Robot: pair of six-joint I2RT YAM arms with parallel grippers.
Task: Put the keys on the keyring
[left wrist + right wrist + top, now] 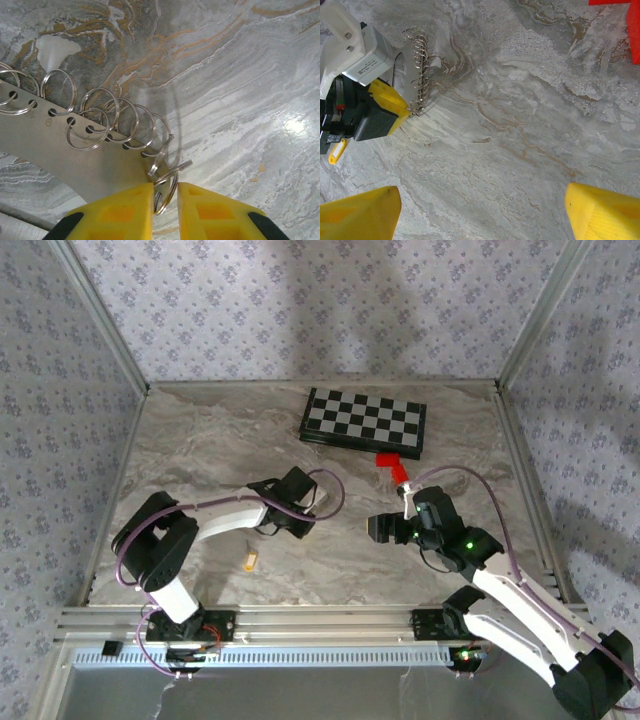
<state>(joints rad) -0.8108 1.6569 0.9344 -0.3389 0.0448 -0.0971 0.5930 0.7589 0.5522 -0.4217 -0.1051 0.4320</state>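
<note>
You are securing the keyring (165, 186): left jaws straddle it narrowly, whether pinching I cannot tell. Right jaws gape empty; next they must fetch the key (250, 560) off the table (200, 440).

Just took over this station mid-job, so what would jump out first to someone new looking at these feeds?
The left gripper is closing on the end ring of the keyring, a metal plate strung with split rings, mid-table. The yellow-headed key lies loose toward the near edge of the table, and the right gripper hangs wide open.
</note>
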